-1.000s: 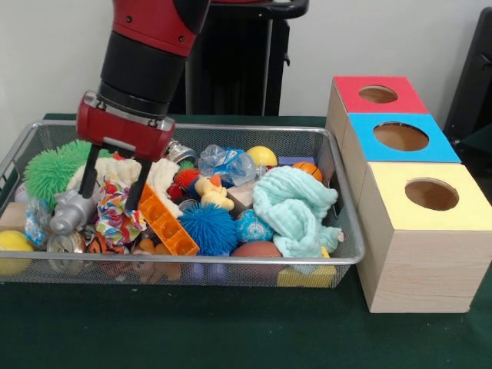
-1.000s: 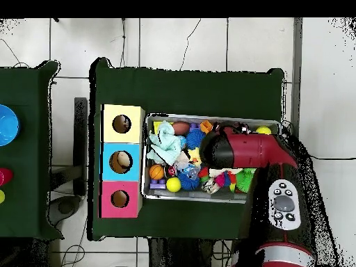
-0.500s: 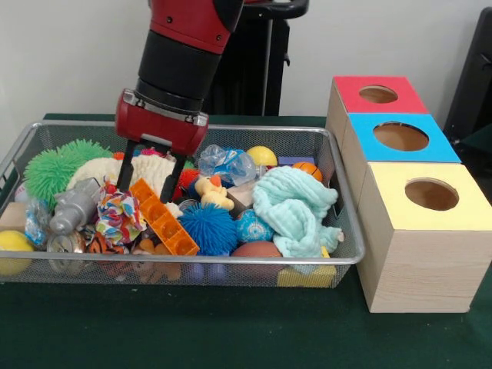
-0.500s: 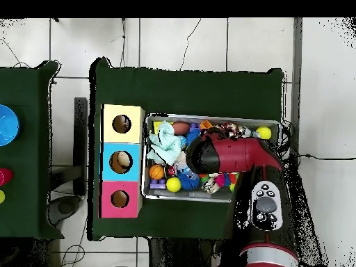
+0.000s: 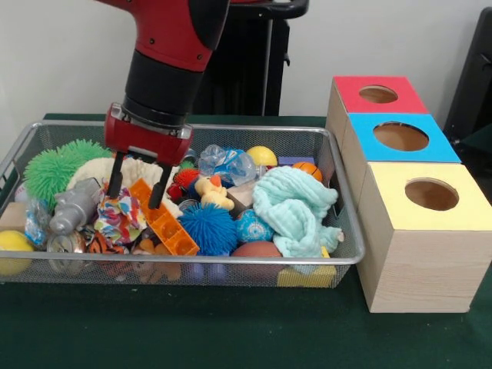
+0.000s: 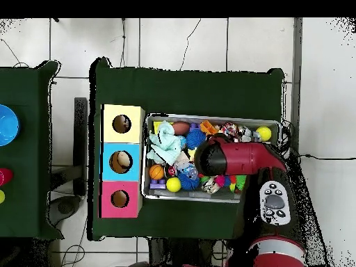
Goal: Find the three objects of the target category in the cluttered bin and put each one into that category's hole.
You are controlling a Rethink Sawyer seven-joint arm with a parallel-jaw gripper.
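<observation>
My gripper hangs open over the left-middle of the wire bin. The upper end of an orange lattice block lies between its fingers, beside a multicoloured cloth; I cannot tell if they touch. Around them lie a green spiky ball, a blue spiky ball, a yellow duck, a mint cloth and a grey metal piece. In the overhead view the arm covers the gripper and the middle of the bin.
Three wooden boxes with round holes stand beside the bin: red, blue, yellow. Overhead they show as yellow, blue, red. Yellow balls, a small basketball and crinkled plastic fill the bin.
From the bin's left the gripper swung right and rose, then came back slightly left and lower over the orange block. It stayed open throughout.
</observation>
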